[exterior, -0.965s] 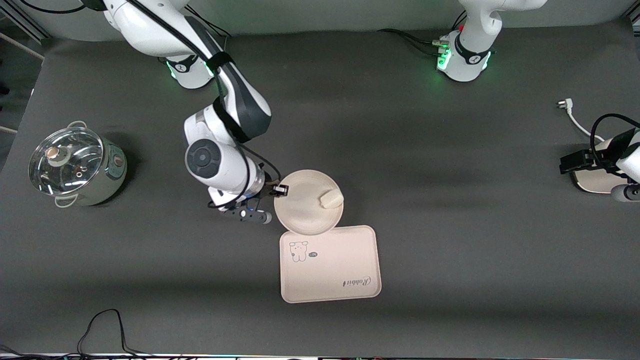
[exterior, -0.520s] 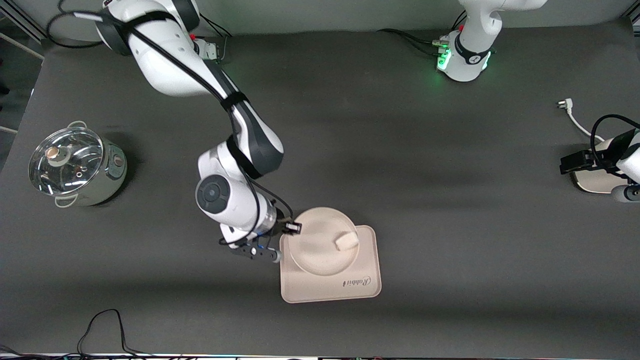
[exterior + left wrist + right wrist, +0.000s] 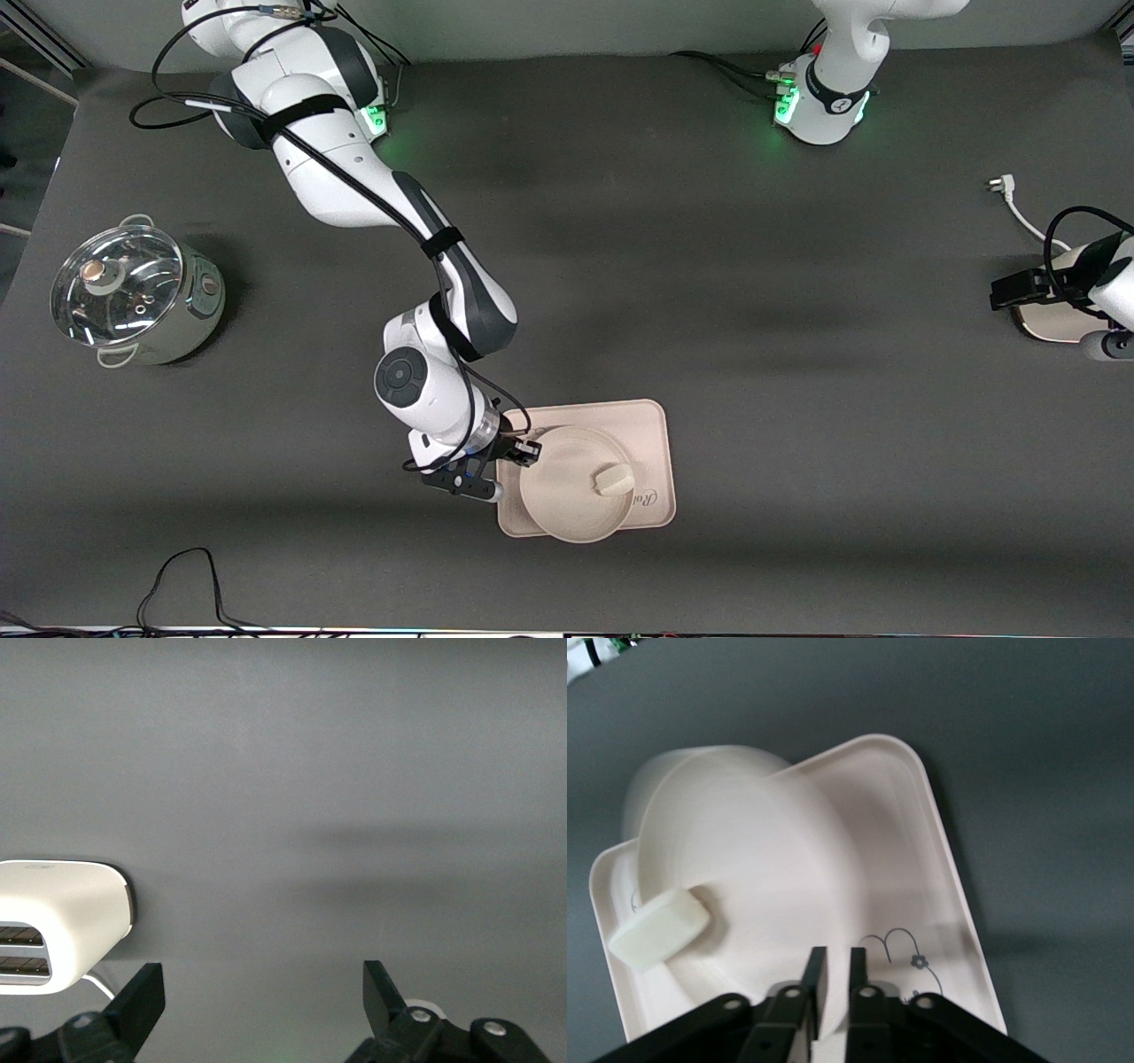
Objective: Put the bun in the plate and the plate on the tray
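Observation:
My right gripper [image 3: 530, 450] is opening at the rim of the round cream plate [image 3: 571, 487] and lets it go over the rectangular tray [image 3: 645, 424], above the tray's edge nearest the front camera. The off-white bun [image 3: 614, 479] lies in the plate. The right wrist view shows the fingers [image 3: 816, 973] parting at the plate's rim [image 3: 762, 859], the bun [image 3: 659, 928] in it, and the tray [image 3: 939, 868] below with its drawing partly showing. My left gripper [image 3: 1019, 288] waits open and empty at the left arm's end of the table; its fingers [image 3: 142, 1001] are spread wide.
A cream pot with a glass lid [image 3: 133, 292] stands at the right arm's end. A white toaster [image 3: 1054, 321] sits under the left gripper and also shows in the left wrist view [image 3: 62, 926]. A white plug and cable [image 3: 1010, 199] lie near it.
My right arm has carried the plate with the bun from the bare table toward the front camera, over the tray. The left arm has not moved.

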{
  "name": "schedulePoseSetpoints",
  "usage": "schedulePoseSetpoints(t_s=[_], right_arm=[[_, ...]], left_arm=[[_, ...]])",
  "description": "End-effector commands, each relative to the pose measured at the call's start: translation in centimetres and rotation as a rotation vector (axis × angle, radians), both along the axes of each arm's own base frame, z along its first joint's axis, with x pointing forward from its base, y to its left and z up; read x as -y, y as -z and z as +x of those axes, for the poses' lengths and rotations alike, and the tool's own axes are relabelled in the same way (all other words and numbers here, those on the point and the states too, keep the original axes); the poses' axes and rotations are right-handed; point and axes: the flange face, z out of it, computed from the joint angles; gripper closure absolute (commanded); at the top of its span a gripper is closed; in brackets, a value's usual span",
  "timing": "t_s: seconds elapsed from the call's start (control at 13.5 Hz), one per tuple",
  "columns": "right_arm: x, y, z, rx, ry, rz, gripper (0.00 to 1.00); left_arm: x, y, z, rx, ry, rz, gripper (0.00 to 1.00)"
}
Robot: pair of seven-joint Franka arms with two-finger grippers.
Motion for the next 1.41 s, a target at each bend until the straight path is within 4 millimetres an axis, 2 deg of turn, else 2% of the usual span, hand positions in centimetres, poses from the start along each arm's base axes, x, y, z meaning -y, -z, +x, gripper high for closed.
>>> schedulePoseSetpoints(t_s=[0.0,0.15,0.3,0.45,0.52,0.67,0.74,1.04,1.11,1.19,1.34], right_arm=[[-0.7,-1.0,0.2,0.014,0.006,0.023,0.00],[-0.1,-2.8,0.4,-0.001,0.001,0.009,0.00],[2.2,-6.4,0.3,-0.072,-0.027,-0.093,0.00],[4.2,-11.3,-0.1,-0.101,-0.033,-0.145,0.00],[5.8,-13.1,-0.5,-0.141,-0.027,-0.180,0.00],[11.1,-17.8,-1.4,-0.222,-0.006,-0.210,0.00],[14.4,-20.9,-2.2,-0.244,-0.012,-0.211,0.00],[29.7,-29.7,-5.8,-0.257,0.077,-0.182,0.00],[32.8,-30.7,-6.9,-0.250,0.084,-0.179,0.00],[34.9,-31.1,-7.8,-0.253,0.087,-0.174,0.00],[37.4,-31.8,-9.3,-0.254,0.092,-0.157,0.00]], left_arm=[[0.0,-0.4,-0.1,0.001,0.004,0.011,0.00],[0.0,-0.4,-0.1,0.001,0.004,0.012,0.00],[0.0,-0.4,-0.1,0.001,0.005,0.010,0.00],[0.0,-0.3,-0.1,0.000,0.004,0.011,0.00],[-0.1,-0.3,-0.1,0.001,0.002,0.011,0.00],[-0.1,-0.3,-0.1,0.001,0.002,0.011,0.00],[-0.1,-0.3,-0.1,0.001,0.002,0.011,0.00],[-0.1,-0.3,-0.1,0.001,0.002,0.011,0.00],[-0.1,-0.3,-0.1,0.001,0.002,0.011,0.00],[-0.2,-0.2,-0.1,0.001,0.001,0.011,0.00],[-0.6,-0.2,-0.1,0.001,-0.004,0.011,0.00]])
